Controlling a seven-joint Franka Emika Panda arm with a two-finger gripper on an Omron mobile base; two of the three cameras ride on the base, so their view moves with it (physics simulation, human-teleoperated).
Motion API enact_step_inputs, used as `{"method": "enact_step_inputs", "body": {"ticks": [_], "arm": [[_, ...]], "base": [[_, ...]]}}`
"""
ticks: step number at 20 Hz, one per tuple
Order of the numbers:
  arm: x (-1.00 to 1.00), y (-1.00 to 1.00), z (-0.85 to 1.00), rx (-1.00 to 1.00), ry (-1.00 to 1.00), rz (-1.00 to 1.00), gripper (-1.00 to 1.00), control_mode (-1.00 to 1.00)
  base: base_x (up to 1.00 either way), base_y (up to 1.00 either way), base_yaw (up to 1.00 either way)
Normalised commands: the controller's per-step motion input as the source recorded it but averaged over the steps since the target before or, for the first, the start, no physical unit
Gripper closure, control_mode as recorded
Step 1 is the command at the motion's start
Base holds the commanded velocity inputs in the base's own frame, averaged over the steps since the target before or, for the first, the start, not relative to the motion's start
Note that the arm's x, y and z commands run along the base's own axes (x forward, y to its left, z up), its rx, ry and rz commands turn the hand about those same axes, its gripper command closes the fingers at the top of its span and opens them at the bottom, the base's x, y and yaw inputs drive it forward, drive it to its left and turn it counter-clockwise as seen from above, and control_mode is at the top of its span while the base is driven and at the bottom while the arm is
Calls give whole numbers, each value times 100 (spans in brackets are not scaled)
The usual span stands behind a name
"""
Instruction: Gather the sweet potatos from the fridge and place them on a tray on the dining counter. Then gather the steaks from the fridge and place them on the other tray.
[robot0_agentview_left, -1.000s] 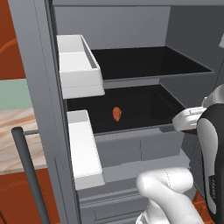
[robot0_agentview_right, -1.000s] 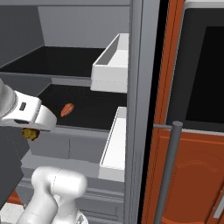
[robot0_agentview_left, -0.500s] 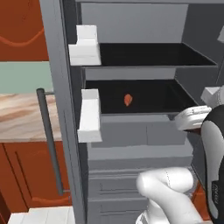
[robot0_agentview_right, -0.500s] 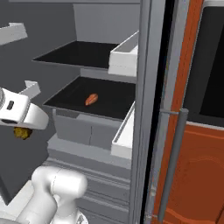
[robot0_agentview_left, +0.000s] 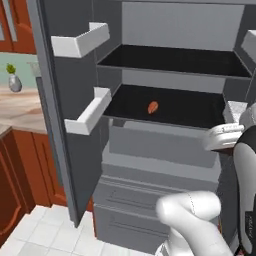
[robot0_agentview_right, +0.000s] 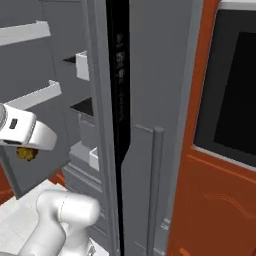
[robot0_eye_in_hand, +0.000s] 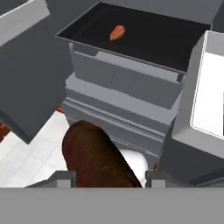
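While the tool (robot0_eye_in_hand: 107, 177) grips one sweet potato (robot0_eye_in_hand: 97, 158), another (robot0_agentview_left: 152, 106) lies on the fridge shelf (robot0_agentview_left: 190, 111).

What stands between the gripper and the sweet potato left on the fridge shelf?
No visible obstacle: the fridge is open and the shelf potato lies alone on its shelf. But the gripper holds a second potato.

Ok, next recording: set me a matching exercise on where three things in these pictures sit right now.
Things:
1. orange sweet potato
2. brown sweet potato
3. small vase

Places:
A. gripped in the end effector
B. on the counter left of the fridge
C. on the fridge's lower black shelf

Pairs: 1-C, 2-A, 3-B.
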Motion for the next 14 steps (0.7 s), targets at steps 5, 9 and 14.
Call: {"method": "enact_step_inputs", "body": {"ticks": [5, 9, 14], "arm": [[0, 0, 0, 0, 0, 0, 100, 100], [0, 0, 0, 0, 0, 0, 100, 100], [0, 0, 0, 0, 0, 0, 100, 100]], "base": [[-27, 22, 76], [-10, 1, 100], [-8, 3, 100]]}}
